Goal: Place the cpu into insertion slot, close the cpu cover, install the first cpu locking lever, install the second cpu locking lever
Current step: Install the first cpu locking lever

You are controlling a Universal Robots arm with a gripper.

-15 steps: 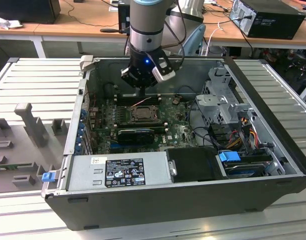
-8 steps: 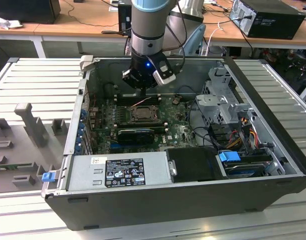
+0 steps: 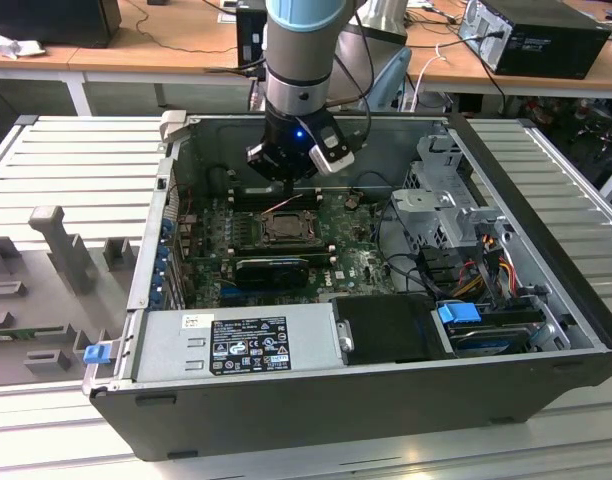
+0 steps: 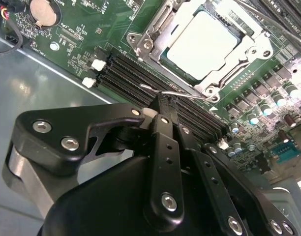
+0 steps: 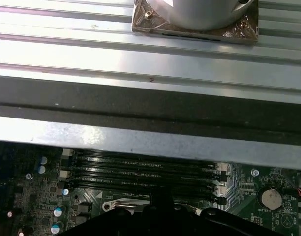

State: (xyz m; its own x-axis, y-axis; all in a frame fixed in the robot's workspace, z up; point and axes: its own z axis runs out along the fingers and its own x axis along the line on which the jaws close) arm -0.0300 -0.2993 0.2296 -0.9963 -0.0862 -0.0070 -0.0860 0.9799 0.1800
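The fingers point(image 4: 163, 105) are pressed together, their tips pinching or hooking a thin wire lever point(image 4: 177, 93) that runs along the near edge of the socket; whether the wire is truly clamped or only caught against the tips is hard to tell. Just beyond the tips lies the insertion slot point(image 4: 209, 46) with the cpu point(image 4: 202, 42) seated flat inside it, and the cpu cover point(image 4: 249, 32) looks folded down around the chip. Black memory slots point(image 4: 155, 78) run between the fingers and the socket.

The step in hand seems to be a locking lever. To do it well, the wire should be held near its free end, pushed down steadily and tucked sideways under its catch, without scraping the memory slots or the green motherboard point(image 3: 351, 262).

In the exterior view the arm point(image 3: 301, 60) stands almost straight down into the open computer case point(image 3: 316, 400), the gripper point(image 3: 286, 185) hanging just on the far side of the socket.
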